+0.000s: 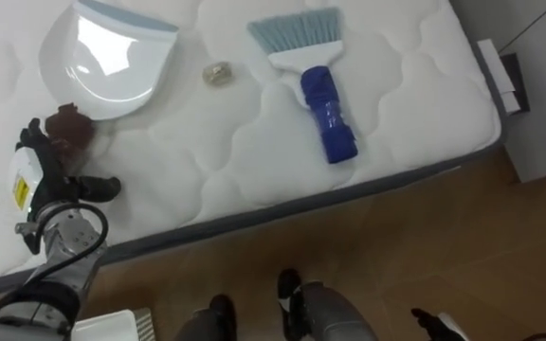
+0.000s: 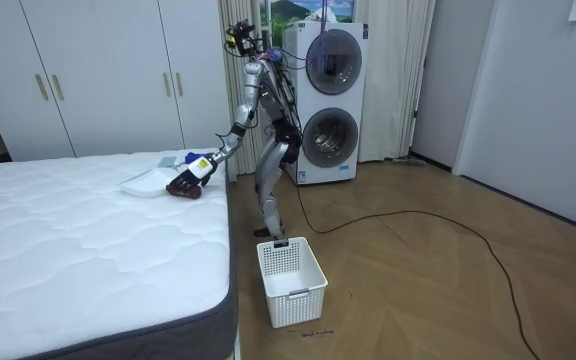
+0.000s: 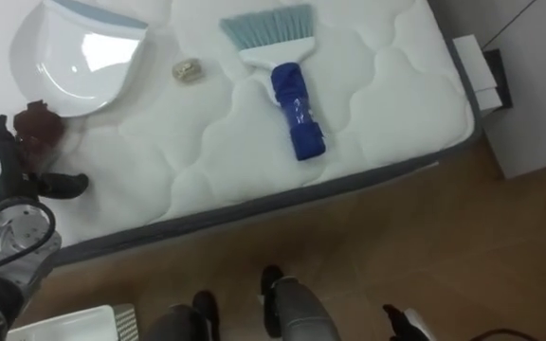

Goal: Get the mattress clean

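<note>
A white quilted mattress (image 1: 254, 161) with a grey edge band took up most of the scene. The robot stood at its side on the wooden floor (image 2: 418, 280), leaning a little towards the bed. In the room view, white wardrobe doors (image 2: 98, 75) and two stacked white washing machines (image 2: 328, 100) stood behind it. A white slatted plastic basket (image 2: 290, 280) sat on the floor just beside the robot's feet, near the bed's corner.

On the mattress lay a white plastic dustpan (image 1: 102, 62) with a grey-blue front lip, its open mouth turned away from the robot. Well apart from it, towards the robot's right, lay a hand brush (image 1: 320, 85) with a blue handle and pale blue bristles. Its handle pointed at the bed's edge.

The left hand (image 1: 41, 170) was stretched over the mattress. Its fingers were extended towards the dustpan and its thumb was spread out to the side. A dark reddish-brown crumpled lump (image 1: 69, 128) lay at the dustpan's narrow end, touching those fingertips. A small beige crumpled scrap (image 1: 219, 73) lay between dustpan and brush.

The right hand (image 1: 436, 325) hung low over the floor. I could not tell whether it was spread or closed.
</note>
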Tool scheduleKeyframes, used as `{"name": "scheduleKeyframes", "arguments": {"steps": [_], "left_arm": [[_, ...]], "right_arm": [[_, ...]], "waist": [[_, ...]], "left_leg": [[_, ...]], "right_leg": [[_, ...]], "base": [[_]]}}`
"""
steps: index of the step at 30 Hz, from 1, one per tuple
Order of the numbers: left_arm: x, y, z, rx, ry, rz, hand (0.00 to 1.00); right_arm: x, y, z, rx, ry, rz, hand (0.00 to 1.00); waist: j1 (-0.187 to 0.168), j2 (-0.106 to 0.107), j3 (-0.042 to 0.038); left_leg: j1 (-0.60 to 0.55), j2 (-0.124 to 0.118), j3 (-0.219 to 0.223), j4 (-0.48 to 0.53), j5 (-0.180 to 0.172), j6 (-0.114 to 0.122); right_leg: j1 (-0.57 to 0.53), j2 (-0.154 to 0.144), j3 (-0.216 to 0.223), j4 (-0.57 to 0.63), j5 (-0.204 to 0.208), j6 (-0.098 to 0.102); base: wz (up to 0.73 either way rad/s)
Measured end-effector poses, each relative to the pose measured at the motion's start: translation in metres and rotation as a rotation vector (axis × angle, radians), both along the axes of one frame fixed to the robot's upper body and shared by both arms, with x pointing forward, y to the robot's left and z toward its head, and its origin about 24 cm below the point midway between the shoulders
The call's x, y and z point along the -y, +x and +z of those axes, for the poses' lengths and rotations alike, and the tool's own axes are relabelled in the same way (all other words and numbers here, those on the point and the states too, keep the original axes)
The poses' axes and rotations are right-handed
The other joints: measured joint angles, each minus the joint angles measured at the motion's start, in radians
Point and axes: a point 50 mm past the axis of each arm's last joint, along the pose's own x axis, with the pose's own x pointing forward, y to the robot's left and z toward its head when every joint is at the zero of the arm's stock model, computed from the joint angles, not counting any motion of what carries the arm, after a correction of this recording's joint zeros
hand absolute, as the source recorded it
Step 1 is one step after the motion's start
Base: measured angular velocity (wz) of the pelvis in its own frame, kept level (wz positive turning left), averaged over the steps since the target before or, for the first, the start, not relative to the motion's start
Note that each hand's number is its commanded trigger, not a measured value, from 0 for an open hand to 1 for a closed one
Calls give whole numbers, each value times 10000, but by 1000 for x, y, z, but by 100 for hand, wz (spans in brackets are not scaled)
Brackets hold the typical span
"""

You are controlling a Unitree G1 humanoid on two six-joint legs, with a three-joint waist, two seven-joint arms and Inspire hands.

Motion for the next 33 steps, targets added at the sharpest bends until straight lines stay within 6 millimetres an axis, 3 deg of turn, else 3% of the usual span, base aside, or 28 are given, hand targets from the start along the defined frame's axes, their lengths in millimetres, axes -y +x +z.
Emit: {"name": "scheduleKeyframes", "arguments": {"steps": [3, 4, 6, 7, 17, 33], "left_arm": [[-1, 2, 1, 65, -311, 71, 0], [-2, 2, 2, 107, -335, 106, 18], [-4, 3, 5, 216, -445, 240, 95], [-6, 4, 7, 296, -515, 337, 100], [-23, 4, 16, 411, -656, 809, 100], [-24, 7, 16, -30, -781, 648, 100]], "right_arm": [[-3, 4, 1, 188, 100, 50, 0], [-3, 5, 1, 233, 123, 67, 0], [-5, 6, 2, 332, 191, 106, 0], [-6, 7, 2, 363, 212, 106, 0], [-6, 9, 3, 461, 147, 34, 0], [-14, 18, 6, 740, 546, 26, 0]], "waist": [[-51, 14, 24], [-63, 15, 29], [-83, 16, 32], [-95, 22, 35], [-215, 56, 55], [-222, 125, 72]], "left_leg": [[-250, 16, 47, 328, -147, 4], [-355, 19, 57, 405, -168, 7], [-585, 45, 74, 647, -222, 6], [-701, 78, 77, 778, -266, 8], [-869, 106, 77, 990, -350, -40], [-976, 69, 74, 1009, -329, -6]], "right_leg": [[-307, 1, 93, 347, -124, 8], [-403, 1, 103, 419, -130, 3], [-650, 2, 118, 645, -154, -21], [-735, 6, 94, 748, -187, -34], [-899, 2, 65, 949, -250, -62], [-1042, -54, 63, 1060, -268, -87]], "base": [[-9], [-6], [-2], [0], [0], [0]]}}
